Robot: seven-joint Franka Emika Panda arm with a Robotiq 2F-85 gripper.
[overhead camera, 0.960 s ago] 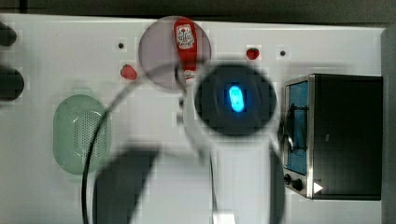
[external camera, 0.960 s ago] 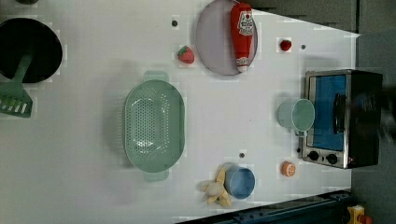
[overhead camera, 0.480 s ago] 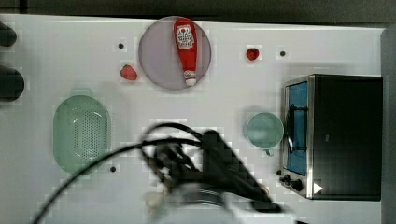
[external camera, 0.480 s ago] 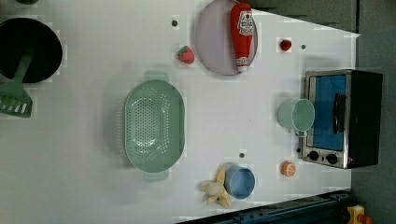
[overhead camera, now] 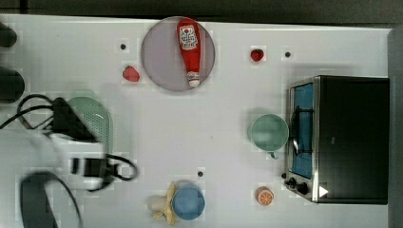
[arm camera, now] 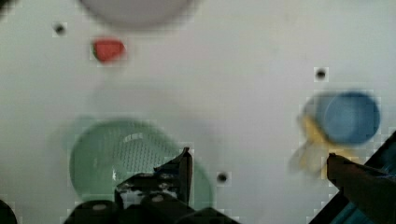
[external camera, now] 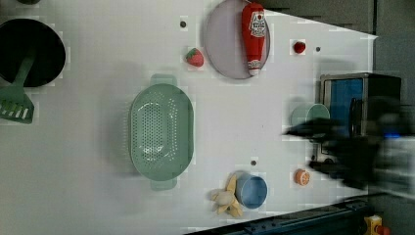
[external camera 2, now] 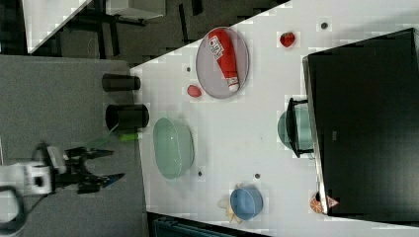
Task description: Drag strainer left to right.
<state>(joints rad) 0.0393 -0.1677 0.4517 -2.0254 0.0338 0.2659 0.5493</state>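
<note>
My pincer [external camera 2: 106, 165] hangs with its two fingers spread wide and nothing between them; in the right view it sits off the white table [overhead camera: 223, 142], past the edge nearest the strainer [external camera: 161, 128]. In the wrist view one finger [arm camera: 183, 170] crosses the strainer's rim and the other lies beside the blue cup [arm camera: 350, 116]. The strainer rests flat on the table toward the left view's left, apart from the strawberry [external camera: 194, 57] and the grey plate [external camera: 230, 44] bearing a ketchup bottle [external camera: 254, 34]. In the top view my arm [overhead camera: 47, 152] covers part of it. The green mug [overhead camera: 269, 133] stands just beside the toaster oven [overhead camera: 342, 137].
</note>
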